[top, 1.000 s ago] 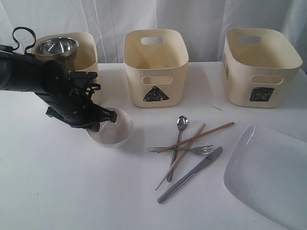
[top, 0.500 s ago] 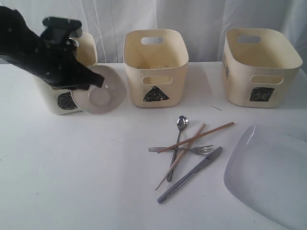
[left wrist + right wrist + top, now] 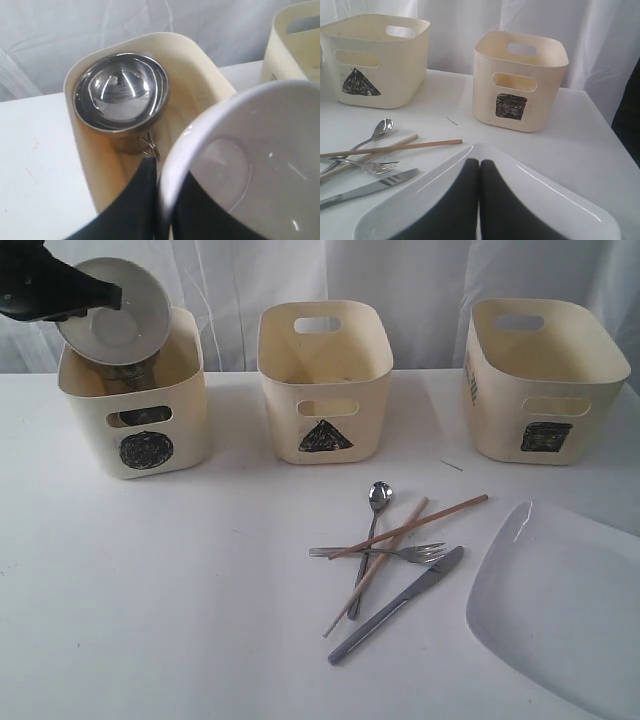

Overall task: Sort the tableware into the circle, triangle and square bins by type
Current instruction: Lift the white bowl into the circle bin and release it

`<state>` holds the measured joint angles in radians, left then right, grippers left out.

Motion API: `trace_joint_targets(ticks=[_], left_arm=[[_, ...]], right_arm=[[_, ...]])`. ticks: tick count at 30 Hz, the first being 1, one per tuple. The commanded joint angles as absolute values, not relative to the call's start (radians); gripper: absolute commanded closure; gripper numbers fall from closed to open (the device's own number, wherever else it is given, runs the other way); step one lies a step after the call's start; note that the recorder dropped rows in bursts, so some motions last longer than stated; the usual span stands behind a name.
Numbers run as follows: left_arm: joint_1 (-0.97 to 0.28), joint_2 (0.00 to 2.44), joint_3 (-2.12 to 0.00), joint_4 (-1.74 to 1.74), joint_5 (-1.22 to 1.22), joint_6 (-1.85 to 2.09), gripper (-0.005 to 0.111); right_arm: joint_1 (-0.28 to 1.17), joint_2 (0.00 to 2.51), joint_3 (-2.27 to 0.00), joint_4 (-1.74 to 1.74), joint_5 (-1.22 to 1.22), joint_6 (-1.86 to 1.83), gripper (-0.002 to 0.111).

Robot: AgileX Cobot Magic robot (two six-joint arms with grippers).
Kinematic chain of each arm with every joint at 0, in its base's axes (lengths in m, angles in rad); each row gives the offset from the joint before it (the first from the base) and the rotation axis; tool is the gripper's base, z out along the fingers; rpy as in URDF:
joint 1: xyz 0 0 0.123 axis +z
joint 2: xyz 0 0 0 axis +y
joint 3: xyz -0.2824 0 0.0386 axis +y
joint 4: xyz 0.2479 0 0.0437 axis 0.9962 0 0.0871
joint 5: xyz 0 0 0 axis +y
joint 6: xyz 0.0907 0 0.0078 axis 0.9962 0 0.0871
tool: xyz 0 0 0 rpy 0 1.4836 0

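- Grip: left gripper [image 3: 161,197] is clamped on the rim of the small white bowl [image 3: 115,312], one finger inside and one outside; the bowl hangs tilted, its mouth turned toward the exterior camera
- Position: the bowl hovers above the rear left part of the circle bin [image 3: 180,430], clear of the rim; it is not yet inside
- Key relation: below the gripper sits the steel bowl [image 3: 120,92], mouth up and filling much of the bin's opening; the white bowl likely needs levelling and lowering so that it nests on it
- Other arm: right gripper [image 3: 479,200] has its jaws pressed together on nothing, poised over the large white plate [image 3: 570,205], well apart from the circle bin; the left arm is plainly the nearer
- Waiting: spoon [image 3: 378,498], fork [image 3: 405,553], knife [image 3: 400,605] and chopsticks [image 3: 420,523] lie crossed on the table in front of the triangle bin [image 3: 325,390]
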<state>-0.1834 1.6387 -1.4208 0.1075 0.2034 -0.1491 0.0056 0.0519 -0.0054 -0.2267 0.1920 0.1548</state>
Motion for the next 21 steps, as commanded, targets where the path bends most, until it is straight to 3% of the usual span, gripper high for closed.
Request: trace_joint_targets(ticks=[1, 9, 21], left_arm=[[-0.154, 1.726, -1.501, 0.099, 0.187, -0.161, 0.107], [-0.152, 1.903, -1.623, 0.095, 0.185, -0.161, 0.107], [-0.152, 1.979, -1.629, 0.089, 0.233, -0.166, 0.107]], right_arm=[[0.000, 0.046, 0.000, -0.230, 0.186, 0.158, 0.108], [0.000, 0.046, 0.000, -0.230, 0.186, 0.158, 0.108], [0.000, 0.046, 0.000, -0.230, 0.186, 0.158, 0.108]])
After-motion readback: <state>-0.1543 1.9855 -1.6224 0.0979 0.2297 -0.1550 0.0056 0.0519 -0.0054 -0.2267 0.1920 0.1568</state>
